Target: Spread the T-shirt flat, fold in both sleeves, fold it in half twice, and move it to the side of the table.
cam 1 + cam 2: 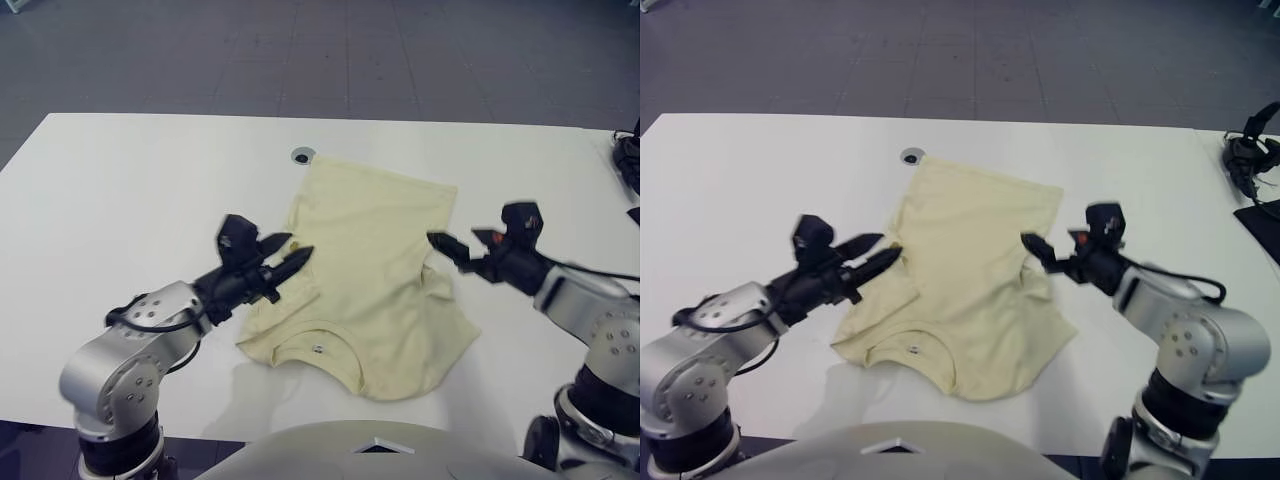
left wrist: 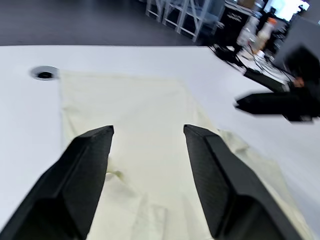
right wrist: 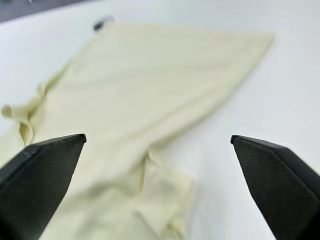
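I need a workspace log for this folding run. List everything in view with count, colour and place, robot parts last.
Pale yellow fabric T-shirt: one, pale yellow, middle of the table, collar toward the robot, sleeves rumpled.
White flat table: one, white, under everything.
Round grey cable port: one, grey, set in the tabletop by the shirt's far left corner.
Black tangled cables: one bundle, black, table's far right edge.
Grey tiled floor: one, grey, beyond the table.
Left gripper: one, black fingers open, at the shirt's left edge.
Right gripper: one, black fingers open, at the shirt's right edge.
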`<move>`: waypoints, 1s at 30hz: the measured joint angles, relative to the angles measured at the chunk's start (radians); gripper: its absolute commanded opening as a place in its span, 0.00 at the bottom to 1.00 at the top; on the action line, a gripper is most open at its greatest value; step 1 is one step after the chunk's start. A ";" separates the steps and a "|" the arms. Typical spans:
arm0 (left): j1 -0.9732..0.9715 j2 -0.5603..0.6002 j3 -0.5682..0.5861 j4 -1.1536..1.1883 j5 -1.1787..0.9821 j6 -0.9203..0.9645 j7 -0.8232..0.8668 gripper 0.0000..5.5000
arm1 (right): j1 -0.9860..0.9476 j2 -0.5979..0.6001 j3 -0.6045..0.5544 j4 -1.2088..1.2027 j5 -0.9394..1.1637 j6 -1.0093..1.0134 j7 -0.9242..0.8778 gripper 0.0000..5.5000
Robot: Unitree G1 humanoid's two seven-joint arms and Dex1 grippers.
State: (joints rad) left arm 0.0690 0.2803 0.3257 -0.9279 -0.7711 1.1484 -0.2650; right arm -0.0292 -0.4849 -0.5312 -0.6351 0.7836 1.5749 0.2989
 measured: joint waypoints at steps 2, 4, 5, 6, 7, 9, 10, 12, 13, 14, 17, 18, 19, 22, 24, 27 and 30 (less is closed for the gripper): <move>0.025 -0.020 0.056 -0.039 -0.035 0.012 0.059 0.65 | 0.072 -0.091 -0.029 0.018 0.032 0.028 0.041 0.98; 0.034 -0.027 0.079 -0.071 -0.079 0.028 0.112 0.72 | 0.139 -0.171 -0.030 0.035 0.041 0.031 0.079 0.98; 0.033 -0.027 0.081 -0.072 -0.098 0.035 0.132 0.75 | 0.161 -0.195 -0.027 0.039 0.043 0.030 0.092 0.98; 0.030 -0.026 0.082 -0.072 -0.109 0.040 0.149 0.79 | 0.177 -0.206 -0.024 0.043 0.045 0.030 0.099 0.95; 0.025 -0.024 0.082 -0.072 -0.126 0.043 0.163 0.82 | 0.193 -0.214 -0.019 0.046 0.047 0.029 0.104 0.93; 0.012 -0.019 0.078 -0.071 -0.155 0.045 0.189 0.88 | 0.232 -0.221 -0.005 0.044 0.053 0.025 0.122 0.86; 0.009 -0.012 0.075 -0.070 -0.171 0.047 0.197 0.92 | 0.250 -0.227 -0.005 0.036 0.057 0.022 0.129 0.83; 0.008 0.006 0.069 -0.069 -0.196 0.052 0.216 0.98 | 0.282 -0.238 -0.001 0.016 0.062 0.017 0.139 0.77; 0.006 0.015 0.066 -0.068 -0.211 0.053 0.225 0.98 | 0.296 -0.238 -0.001 0.004 0.063 0.015 0.142 0.73; 0.004 0.022 0.059 -0.065 -0.219 0.053 0.233 0.98 | 0.309 -0.238 0.001 -0.006 0.063 0.010 0.145 0.71; -0.010 0.055 0.051 -0.050 -0.254 0.053 0.251 0.98 | 0.323 -0.234 0.010 -0.016 0.058 0.000 0.149 0.63; -0.013 0.060 0.050 -0.045 -0.256 0.052 0.257 0.98 | 0.323 -0.231 0.013 -0.017 0.055 -0.003 0.148 0.59; -0.017 0.068 0.046 -0.035 -0.269 0.051 0.265 0.98 | 0.322 -0.222 0.017 -0.018 0.050 -0.007 0.146 0.56; -0.020 0.091 0.029 -0.027 -0.291 0.043 0.283 0.98 | 0.305 -0.193 0.037 -0.020 0.034 -0.019 0.131 0.47; -0.021 0.095 0.017 -0.023 -0.296 0.036 0.298 0.98 | 0.286 -0.161 0.056 -0.023 0.027 -0.022 0.119 0.41; -0.021 0.109 0.008 -0.017 -0.318 0.026 0.315 0.98 | 0.271 -0.137 0.075 -0.025 0.026 -0.021 0.118 0.31; -0.021 0.131 0.006 -0.014 -0.333 0.009 0.331 0.98 | 0.273 -0.138 0.080 -0.023 0.024 -0.020 0.121 0.20</move>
State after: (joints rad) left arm 0.0481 0.4116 0.3317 -0.9420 -1.1041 1.1571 0.0658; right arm 0.2437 -0.6229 -0.4513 -0.6577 0.8073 1.5550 0.4201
